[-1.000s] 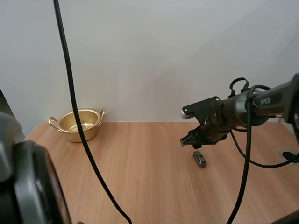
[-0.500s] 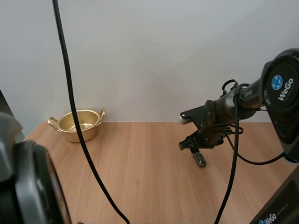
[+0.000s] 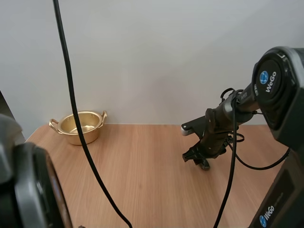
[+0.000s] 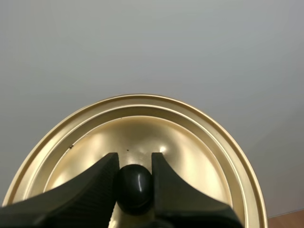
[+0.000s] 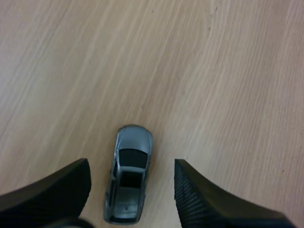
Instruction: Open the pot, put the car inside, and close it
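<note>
**Car framed for the pick, pot already uncovered**

The pot [image 3: 80, 126] stands open on the table [image 3: 142, 185], with nothing visible in its gold bowl. Well apart from the pot, toward my right arm's side of the table, lies the small grey car [image 5: 129, 178]. The right gripper [image 3: 195, 158] hangs low over it. Its two fingers are spread wide and hold nothing, and in the right wrist view the car sits lengthwise in the gap, roughly centred and clear of both ribbed faces.

My left gripper [image 4: 134, 161] is clamped on the black knob [image 4: 135, 187] of the lid [image 4: 190, 142] and holds the lid up against the plain wall. How far the lid is from the pot I cannot tell.

The step in hand looks to be the grasp on the car.

- **Descent:** go straight down so the toy does not get nudged. It is light, on wheels, and likely to roll along its own length.
- **Closing:** squeeze across the narrow body and meet both flanks together, near mid-length rather than at the bonnet or tail.
- **Depth:** the tips should reach just short of the wood, so the pads catch the doors and not the sloped roof, where they could slip.
- **Carry:** lift clear of the table before the long trip back to the pot.
</note>
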`<state>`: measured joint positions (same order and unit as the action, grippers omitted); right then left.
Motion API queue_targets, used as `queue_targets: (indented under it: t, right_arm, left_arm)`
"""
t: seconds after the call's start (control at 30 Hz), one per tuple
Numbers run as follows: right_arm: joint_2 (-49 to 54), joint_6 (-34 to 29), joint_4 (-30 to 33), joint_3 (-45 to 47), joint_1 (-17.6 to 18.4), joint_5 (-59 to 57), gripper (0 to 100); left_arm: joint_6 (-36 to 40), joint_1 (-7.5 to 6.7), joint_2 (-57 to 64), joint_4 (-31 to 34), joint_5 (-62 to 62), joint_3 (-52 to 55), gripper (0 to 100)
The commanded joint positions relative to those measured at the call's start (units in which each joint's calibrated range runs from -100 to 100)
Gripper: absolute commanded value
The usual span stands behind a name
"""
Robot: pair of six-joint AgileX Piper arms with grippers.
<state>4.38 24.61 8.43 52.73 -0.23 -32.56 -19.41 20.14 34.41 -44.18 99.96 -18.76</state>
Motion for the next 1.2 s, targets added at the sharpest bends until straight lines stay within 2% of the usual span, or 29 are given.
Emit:
queue_targets:
  t: [0.0,0.17,0.3,0.33,0.4,0.47,0.5,0.63,0.8,1.0,1.17]
  right_arm:
    - [-0.7,0.4,0.0,-0.1,0.0,0.3,86]
    - [-2.6,2.8,0.0,-0.1,0.0,1.9,82]
    - [-4.0,3.0,0.0,-0.1,0.0,3.6,74]
    - [-4.4,3.0,0.0,-0.1,0.0,4.1,68]
    - [-5.1,3.0,0.1,-0.1,0.0,4.1,48]
    - [-5.6,3.5,0.3,-0.1,0.0,4.3,10]
    - [-5.8,4.0,0.4,-0.1,0.0,4.5,0]
    - [-5.8,6.7,0.2,-0.1,0.0,7.6,0]
    - [-5.0,6.9,-0.1,-1.0,0.0,10.1,0]
    - [1.8,7.2,-2.3,-5.7,0.2,11.6,0]
    - [7.1,9.8,-5.3,-12.9,3.9,12.8,0]
  left_arm:
    - [-0.1,0.05,0.0,0.0,0.0,-0.1,0]
    - [-0.4,0.05,0.0,0.0,0.0,-0.1,0]
    - [-0.4,0.05,0.0,0.0,0.0,-0.1,0]
    - [-0.4,0.05,-0.1,0.0,0.0,-0.1,0]
    - [-0.4,0.05,-0.1,0.0,0.0,-0.1,0]
    - [-0.4,0.05,-0.1,0.0,0.0,-0.1,0]
    - [-0.4,0.05,-0.1,0.0,0.0,-0.1,0]
    - [-0.4,0.05,-0.1,0.0,0.0,-0.1,0]
    - [-0.4,0.05,0.0,0.1,0.0,-0.1,0]
    - [-0.4,0.05,0.0,0.1,0.0,-0.1,0]
    - [1.0,0.05,1.1,0.0,0.0,-0.1,0]
